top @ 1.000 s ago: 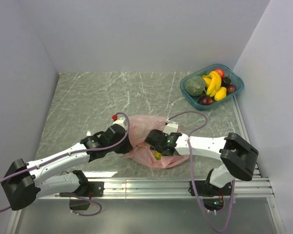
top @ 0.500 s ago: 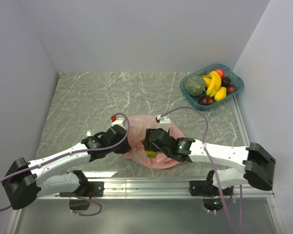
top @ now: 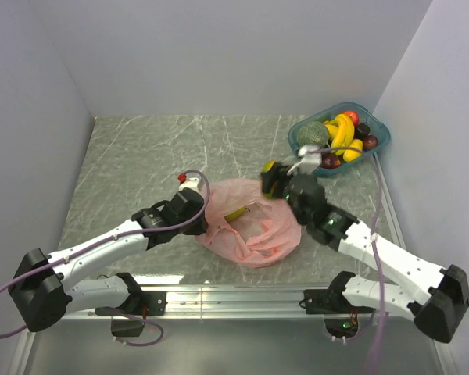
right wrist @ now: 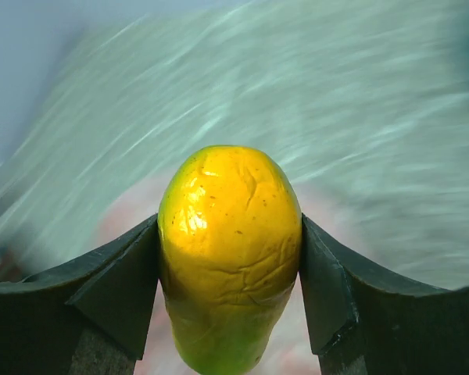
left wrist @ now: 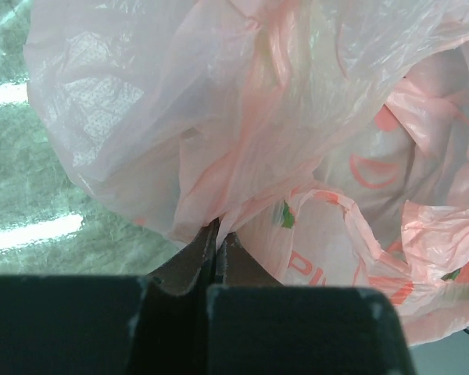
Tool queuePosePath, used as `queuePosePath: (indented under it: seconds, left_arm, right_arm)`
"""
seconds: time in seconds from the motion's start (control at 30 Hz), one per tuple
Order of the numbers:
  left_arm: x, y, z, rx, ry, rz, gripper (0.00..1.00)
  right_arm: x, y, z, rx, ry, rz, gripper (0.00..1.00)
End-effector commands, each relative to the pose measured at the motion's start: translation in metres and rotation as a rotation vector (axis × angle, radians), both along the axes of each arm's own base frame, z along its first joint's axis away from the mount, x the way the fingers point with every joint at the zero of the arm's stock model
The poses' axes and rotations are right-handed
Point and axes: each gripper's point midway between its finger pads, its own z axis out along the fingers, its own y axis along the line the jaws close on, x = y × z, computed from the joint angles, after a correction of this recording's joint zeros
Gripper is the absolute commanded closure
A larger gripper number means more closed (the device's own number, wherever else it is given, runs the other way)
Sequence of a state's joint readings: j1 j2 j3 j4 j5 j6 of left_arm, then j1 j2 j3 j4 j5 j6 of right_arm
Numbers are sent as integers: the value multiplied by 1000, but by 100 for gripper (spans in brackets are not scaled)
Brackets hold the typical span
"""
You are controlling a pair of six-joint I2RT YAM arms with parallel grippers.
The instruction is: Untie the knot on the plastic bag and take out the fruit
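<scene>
Where the left gripper meets the plastic bag, the fingertips are buried in folds. In the left wrist view we see only two dark jaws pressed flat together, with a pinch of thin pink film caught between them. In the top view this pinch sits at the bag's left edge.

The bag lies slumped on the grey-green marbled table, in the near half. Its film is translucent and crinkled, and is printed with darker pink marks. We cannot make out the knot among the creases. A slim yellow fruit shows in part at the top of the bag. The plastic veils the other contents.

At the bag's far right edge in the top view, the right gripper clamps an oval fruit across its width, one dark finger on each side. The skin is glossy and finely wrinkled, yellow shading to green at the lower end. The background of the right wrist view is too blurred to read.

In the far right corner stands the teal tray. It holds a round dull-green melon, a banana bunch, a red apple and some dark round fruits. The right arm covers part of its near left rim.
</scene>
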State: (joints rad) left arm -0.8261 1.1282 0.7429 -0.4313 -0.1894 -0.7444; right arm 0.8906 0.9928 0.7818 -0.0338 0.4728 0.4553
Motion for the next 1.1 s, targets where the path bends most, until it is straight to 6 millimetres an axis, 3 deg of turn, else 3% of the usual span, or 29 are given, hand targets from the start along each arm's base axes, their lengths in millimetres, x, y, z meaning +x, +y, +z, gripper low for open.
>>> queuePosePath:
  seconds: [0.0, 0.07, 0.13, 0.17, 0.23, 0.27, 0.33, 0.37, 0.4, 0.43, 0.47, 0.5, 0.53, 0.57, 0.6, 0.67, 0.7, 0.8, 0.9, 1.07]
  left_arm:
    - [3, -1, 9, -11, -30, -11, 99]
    - [1, 1, 11, -22, -39, -10, 99]
    - [0, 3, 14, -30, -53, -7, 99]
    - [0, 4, 14, -29, -58, -6, 99]
    - [0, 7, 16, -35, -67, 1, 99]
    - [0, 7, 17, -38, -71, 2, 99]
    - [0, 8, 20, -48, -82, 4, 99]
    - [0, 7, 21, -53, -84, 4, 99]
    - [-1, 7, 20, -58, -84, 5, 99]
    - [0, 6, 23, -69, -91, 3, 99]
    - [0, 6, 22, -74, -92, 6, 99]
    - [-1, 5, 22, -79, -89, 7, 99]
    - [-1, 4, 22, -81, -88, 5, 100]
    - [0, 4, 22, -82, -87, 6, 100]
    - [0, 4, 20, -78, -81, 7, 100]
    - [1, 5, 18, -66, -79, 11, 100]
    - [1, 6, 17, -59, -77, 11, 99]
    - [2, 9, 16, -42, -80, 16, 99]
    - [1, 9, 16, -40, -79, 11, 99]
    - [0, 8, 21, -59, -87, 12, 100]
  right_arm:
    - [49, -81, 1, -61, 10, -326, 100]
    - [76, -129, -5, -63, 40, -479, 100]
    - [93, -161, -3, -67, 46, -576, 100]
    - [107, -192, -10, -67, 61, -659, 100]
    - [123, -218, -8, -36, 65, -722, 100]
    - [135, -247, -17, -30, 79, -793, 100]
    - [154, -261, -14, -8, 84, -798, 98]
    - [171, -268, -24, -10, 95, -804, 96]
    - [184, -281, -11, 3, 74, -823, 95]
    - [194, -280, -14, -3, 83, -816, 94]
    - [206, -291, -33, -23, 125, -831, 93]
    - [219, -299, -23, -22, 104, -836, 87]
    - [228, -301, -25, -28, 110, -840, 86]
    - [238, -304, -44, -45, 151, -844, 85]
    - [248, -307, -36, -47, 134, -839, 69]
    - [258, -309, -46, -67, 154, -836, 49]
    - [261, -310, -40, -72, 143, -833, 34]
    - [262, -307, -37, -76, 153, -817, 17]
    - [258, -297, -29, -70, 135, -758, 7]
    - [247, -280, -13, -77, 115, -666, 4]
